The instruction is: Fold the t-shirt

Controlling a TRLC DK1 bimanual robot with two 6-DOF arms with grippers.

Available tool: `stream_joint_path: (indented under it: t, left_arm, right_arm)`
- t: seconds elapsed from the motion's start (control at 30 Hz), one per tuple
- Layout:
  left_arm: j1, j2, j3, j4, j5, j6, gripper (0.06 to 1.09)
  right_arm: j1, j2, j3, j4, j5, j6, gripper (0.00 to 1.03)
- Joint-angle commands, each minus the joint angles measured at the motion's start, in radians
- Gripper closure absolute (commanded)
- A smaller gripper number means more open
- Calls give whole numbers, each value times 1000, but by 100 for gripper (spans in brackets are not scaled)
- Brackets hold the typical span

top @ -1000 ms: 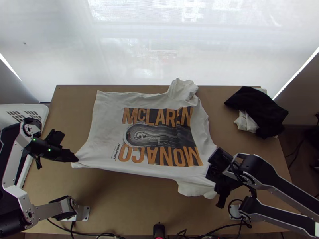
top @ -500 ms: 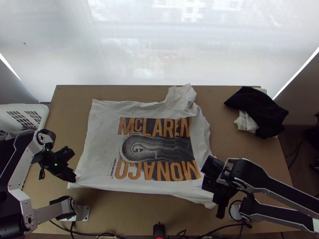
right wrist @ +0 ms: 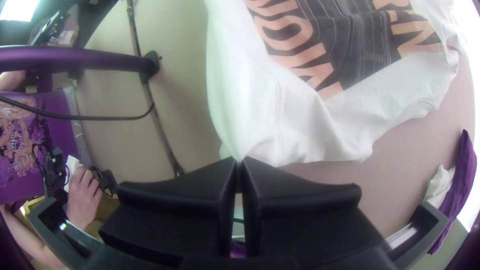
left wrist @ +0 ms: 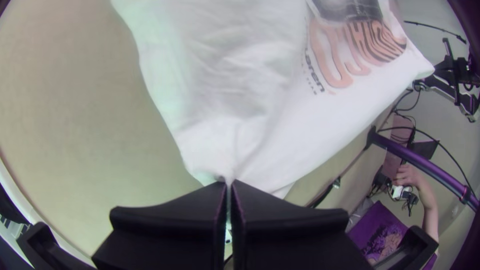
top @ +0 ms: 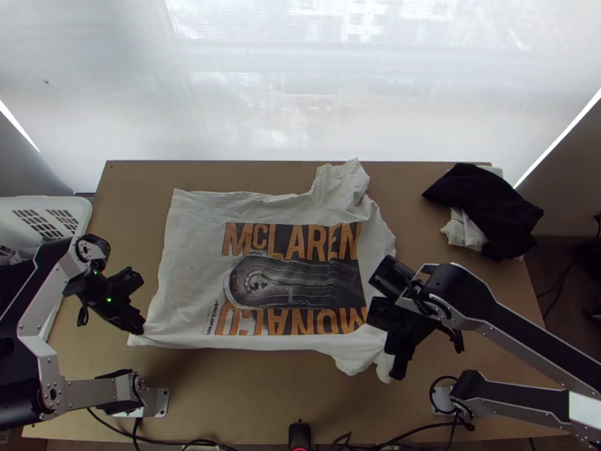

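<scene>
Left end effector [top: 140, 329] and right end effector [top: 397, 367] clench white printed t-shirt [top: 188, 255], between crumpled black cloth [top: 488, 207] and slotted white plastic basket [top: 52, 203]

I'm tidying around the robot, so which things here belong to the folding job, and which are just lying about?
For the job:
T-shirt, spread out, print up
Left gripper, fingers shut on a corner of it
Right gripper, fingers shut on its edge

Lying about:
Black cloth, crumpled
White cloth, partly under the black one
White slotted basket

White t-shirt [top: 188, 263], orange lettering [top: 242, 239], black cloth [top: 484, 207]
</scene>
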Motion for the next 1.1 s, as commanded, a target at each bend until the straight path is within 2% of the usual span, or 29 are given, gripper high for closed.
stream_joint_path:
  t: [0.0,0.3,0.33,0.4,0.47,0.53,0.67,0.77,0.93,1.07]
  left_arm:
    - [5,64,23,192,62,-76,105]
    - [-33,123,14,373,127,-176,105]
    - [-36,124,14,383,129,-182,102]
    - [-45,126,17,390,131,-189,102]
    - [-47,124,21,397,131,-197,98]
    - [-45,124,21,396,131,-197,98]
    - [-41,124,17,396,131,-197,98]
    - [-38,124,17,397,131,-197,98]
    - [-30,124,17,391,131,-200,98]
    - [-27,126,17,386,131,-208,98]
  right_arm:
    - [-163,47,-149,184,0,-95,100]
    - [-307,173,-242,554,26,-85,98]
    - [-308,182,-238,569,30,-76,84]
    - [-310,183,-221,572,30,-42,43]
    - [-301,173,-192,552,30,-13,21]
    - [-273,148,-153,513,30,-4,6]
    - [-184,96,-73,437,39,-9,5]
    - [-77,48,-67,387,95,-50,5]
    - [97,-51,-176,312,152,-121,5]
    - [198,-94,-279,295,160,-147,5]
